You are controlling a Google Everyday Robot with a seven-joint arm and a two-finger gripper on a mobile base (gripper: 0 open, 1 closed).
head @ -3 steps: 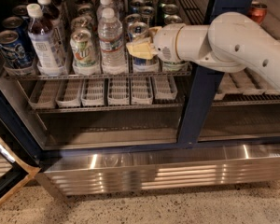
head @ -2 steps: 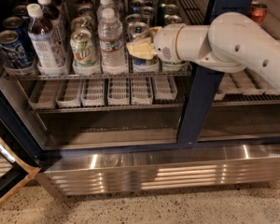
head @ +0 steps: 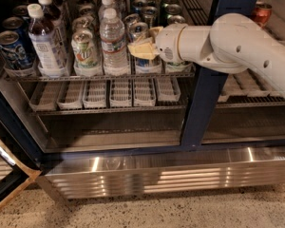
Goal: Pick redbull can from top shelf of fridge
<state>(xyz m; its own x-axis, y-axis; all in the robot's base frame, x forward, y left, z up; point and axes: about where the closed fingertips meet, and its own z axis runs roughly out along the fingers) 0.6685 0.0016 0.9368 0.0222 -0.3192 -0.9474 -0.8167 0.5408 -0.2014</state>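
At upper centre of the frame, the pincer (head: 143,49) sits slightly left of where it was a second ago. The white arm (head: 237,44) reaches in from the right edge at the same height and angle, and the can at the pincer and the one behind it have shifted slightly left between the frames. Nothing has been lifted, but the redbull can (head: 138,32) has been nudged slightly left.

That can is on the top shelf (head: 99,76) of the fridge (head: 205,108), at the front of a lane just right of the clear water bottle (head: 114,42). The pincer's pale yellow tip lies across the can's middle, so only the silver top above it and the blue foot below it show. Pincer and can overlap in the view and look to be in contact. Whether the pincer is spread around the can, pinching it, or merely in front of it, I cannot tell.

Left of the water bottle stands a green-patterned can (head: 84,49), then a bottle with a purple label (head: 45,44), and wider dark-blue cans (head: 9,49) at the far left. Below the top shelf a second wire rack carries short white ribbed trays (head: 118,91). A ribbed stainless-steel panel (head: 156,175) runs along the fridge's base, and a red can (head: 262,13) shows at upper right behind the arm.
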